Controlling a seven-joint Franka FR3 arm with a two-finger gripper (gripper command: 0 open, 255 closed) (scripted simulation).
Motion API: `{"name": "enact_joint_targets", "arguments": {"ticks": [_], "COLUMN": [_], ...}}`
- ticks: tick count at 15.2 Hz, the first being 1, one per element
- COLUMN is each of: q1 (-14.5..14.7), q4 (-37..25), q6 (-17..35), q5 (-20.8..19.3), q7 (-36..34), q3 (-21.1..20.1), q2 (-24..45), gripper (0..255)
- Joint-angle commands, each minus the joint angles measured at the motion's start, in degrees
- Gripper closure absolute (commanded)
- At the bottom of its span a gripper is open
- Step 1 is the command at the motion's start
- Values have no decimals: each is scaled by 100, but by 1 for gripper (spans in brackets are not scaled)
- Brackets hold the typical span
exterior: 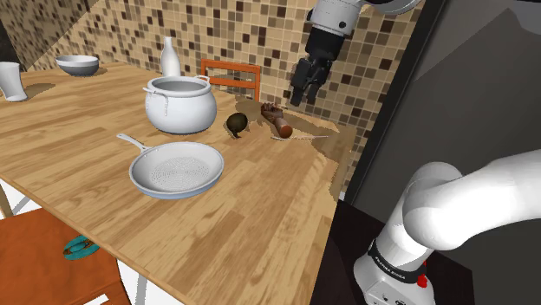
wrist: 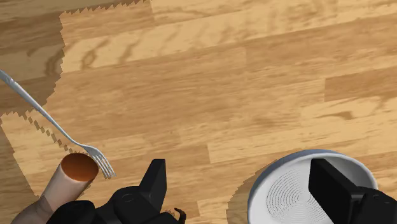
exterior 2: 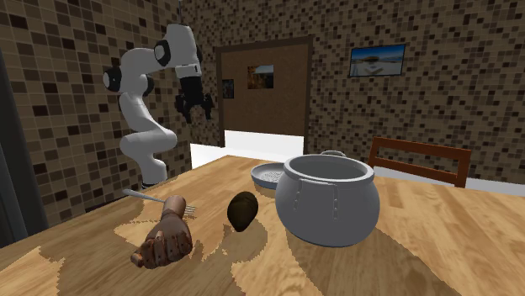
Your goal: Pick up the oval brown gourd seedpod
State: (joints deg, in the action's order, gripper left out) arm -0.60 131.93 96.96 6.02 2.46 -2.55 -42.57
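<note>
We see the gripper (exterior: 303,94) hanging high over the far right part of the table (exterior: 260,225), its fingers (wrist: 154,182) spread wide with nothing between them. The dark brown oval pod (exterior: 237,124) rests on the wood well below it. In the shoulder view the pod sits just right of the white pot (exterior: 179,104) and left of a wooden hand (exterior: 276,120). From the second exterior view the pod (exterior 2: 243,210) stands between the wooden hand (exterior 2: 164,240) and the pot (exterior 2: 326,200), close to both, while the gripper (exterior 2: 195,109) hovers far behind. A white pan (exterior: 178,169) lies nearer us than the pot in the shoulder view. In the wrist view a fork (wrist: 51,121) lies with its tines at the wooden hand's cut wrist (wrist: 77,168).
</note>
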Motion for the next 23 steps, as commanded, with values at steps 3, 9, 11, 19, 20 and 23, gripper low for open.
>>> {"name": "enact_joint_targets", "arguments": {"ticks": [3,9,11,19,20,23], "q1": [-85,-317,-385,-607,-632,-700], "q4": [-36,-293,-425,-1143,-1251,-1600], "q6": [342,1291,1577,2549,2650,2928], "q5": [112,418,513,894,946,1113], "q7": [-263,-997,-1225,-2051,-2145,-2411], "q3": [-36,-101,-106,-36,-19,43], "q2": [352,1469,1853,3401,3593,4166], "gripper": [0,0,0,0,0,0]}}
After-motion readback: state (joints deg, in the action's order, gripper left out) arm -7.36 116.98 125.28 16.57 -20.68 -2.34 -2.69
